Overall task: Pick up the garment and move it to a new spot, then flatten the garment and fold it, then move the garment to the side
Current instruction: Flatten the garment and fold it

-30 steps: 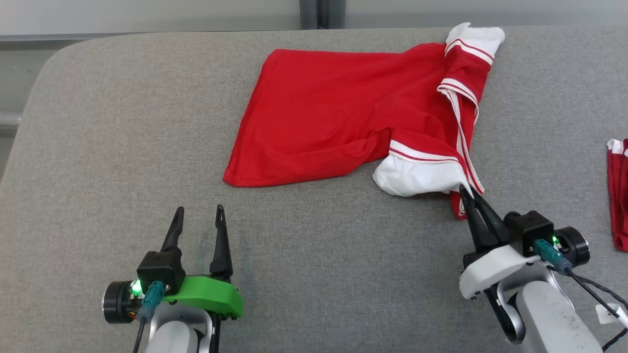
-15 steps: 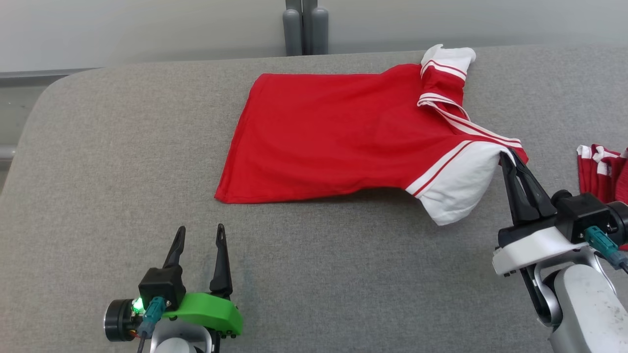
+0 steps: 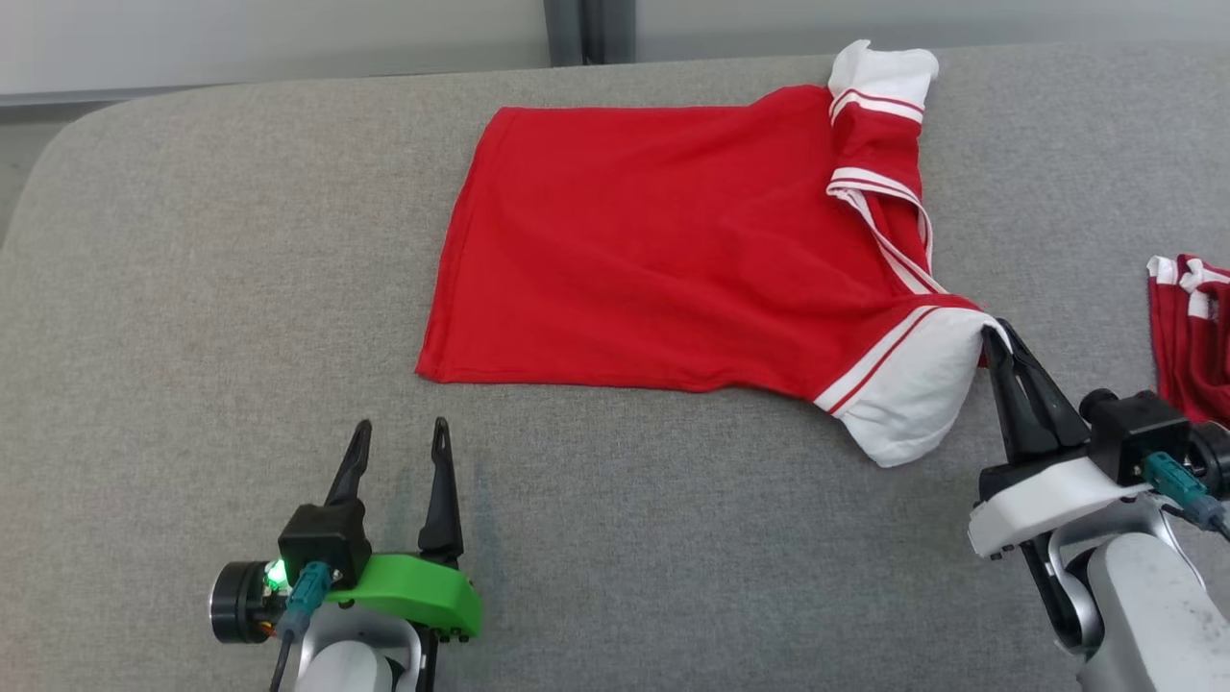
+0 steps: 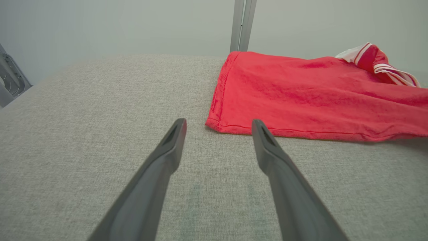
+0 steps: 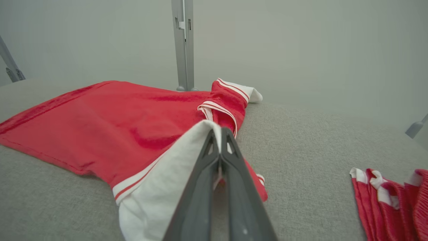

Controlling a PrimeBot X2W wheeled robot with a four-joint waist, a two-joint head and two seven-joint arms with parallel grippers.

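Garment (image 3: 673, 240) looks soft and limp: right fingers (image 3: 1020, 408) clamp its four-o'clock white sleeve (image 3: 913, 394); left fingers (image 3: 442, 481), apart, should take the seven-o'clock hem corner (image 3: 430, 368).

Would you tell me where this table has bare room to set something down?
Widest: the table's left side, bordered by the red shirt's hem and the open left gripper. The near strip between the grippers is free too. Crowded on the right: the right gripper pinches the sleeve beside a second red garment.
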